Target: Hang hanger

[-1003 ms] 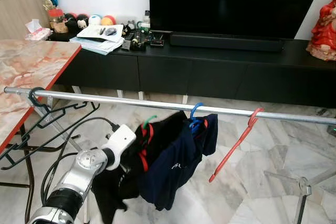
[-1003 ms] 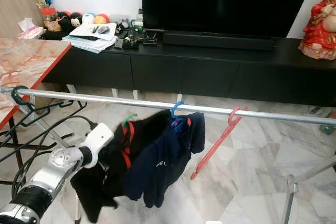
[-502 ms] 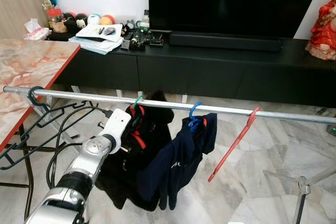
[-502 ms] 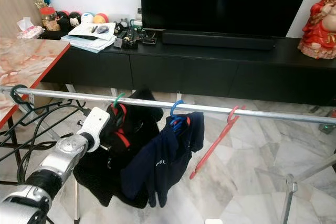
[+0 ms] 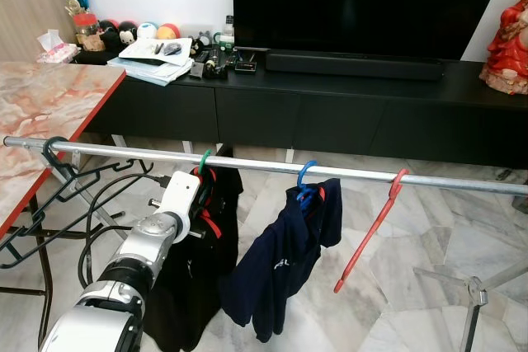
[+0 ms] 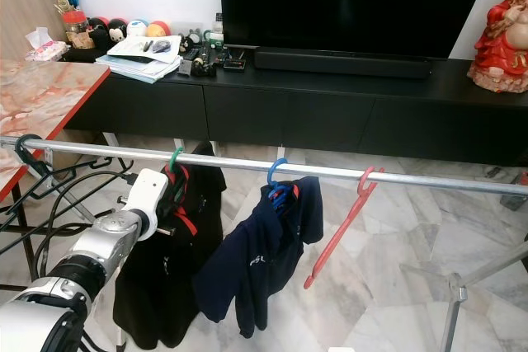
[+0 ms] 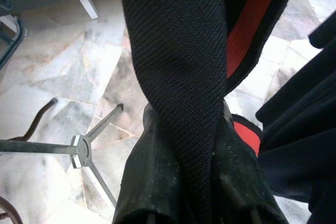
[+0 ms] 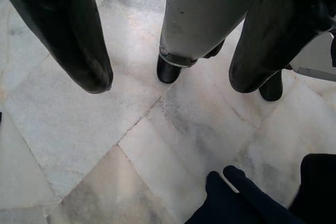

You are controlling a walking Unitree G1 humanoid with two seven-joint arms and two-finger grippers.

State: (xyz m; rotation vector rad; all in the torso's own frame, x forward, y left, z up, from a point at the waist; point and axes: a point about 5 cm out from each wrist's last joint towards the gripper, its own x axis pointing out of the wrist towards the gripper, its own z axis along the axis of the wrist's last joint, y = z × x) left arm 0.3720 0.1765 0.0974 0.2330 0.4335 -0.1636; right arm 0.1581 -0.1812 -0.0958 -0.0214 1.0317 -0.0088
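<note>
The green hanger (image 5: 204,159) sat hooked over the rail (image 5: 346,172) near its left end, carrying a black garment (image 5: 198,269) trimmed in red. The left gripper (image 7: 194,182) was clamped on the garment's fabric just below the hook. To finish well, I judged it should make sure the hook sat fully over the rail, then let go gently and draw back without dragging cloth along. Further along hung a blue hanger (image 5: 306,172) with a navy shirt (image 5: 285,261), then a bare red hanger (image 5: 375,224) tilted askew. The right gripper (image 8: 173,77) hung spread open over the floor (image 8: 131,145). No containers were involved.
</note>
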